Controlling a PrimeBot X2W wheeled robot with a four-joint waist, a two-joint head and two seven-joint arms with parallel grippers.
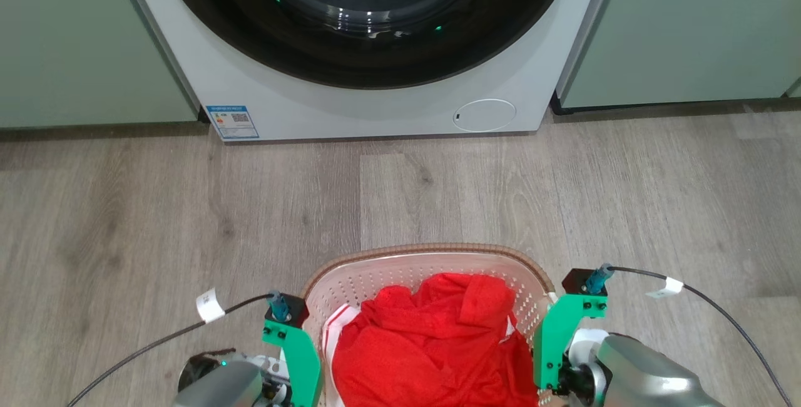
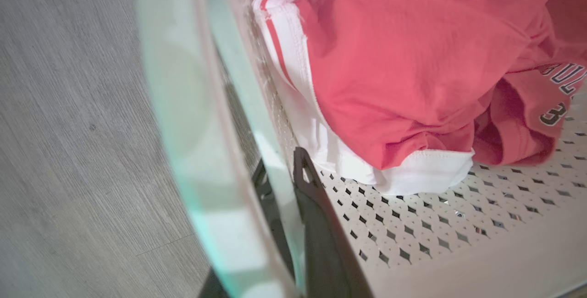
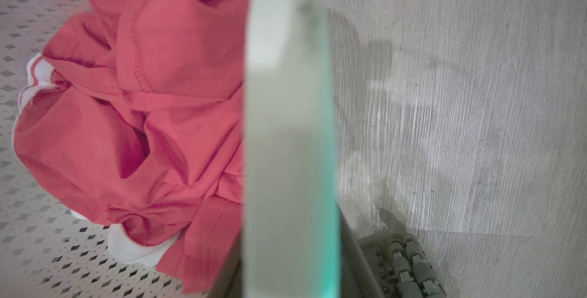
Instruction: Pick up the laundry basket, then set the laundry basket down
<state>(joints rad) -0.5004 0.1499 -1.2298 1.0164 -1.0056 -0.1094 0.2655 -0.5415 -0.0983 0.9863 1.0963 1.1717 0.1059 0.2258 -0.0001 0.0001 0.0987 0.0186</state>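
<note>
The laundry basket (image 1: 432, 260), cream with perforated walls and a brown rim, sits at the bottom centre of the head view, holding a red and white garment (image 1: 432, 344). My left gripper (image 1: 299, 357) is at its left side and my right gripper (image 1: 554, 344) at its right side. In the left wrist view one dark finger (image 2: 316, 215) is inside the basket and the other outside, shut on the blurred pale handle (image 2: 206, 151). In the right wrist view the pale handle (image 3: 289, 128) runs up between my fingers (image 3: 353, 247), which close on it. A shadow lies apart from the basket on the floor.
A white washing machine (image 1: 375, 106) with a dark round door stands ahead, between pale green cabinets (image 1: 676, 31). Grey wood-look floor (image 1: 188, 219) spreads between it and the basket. Part of a roller wheel (image 3: 412, 266) shows low in the right wrist view.
</note>
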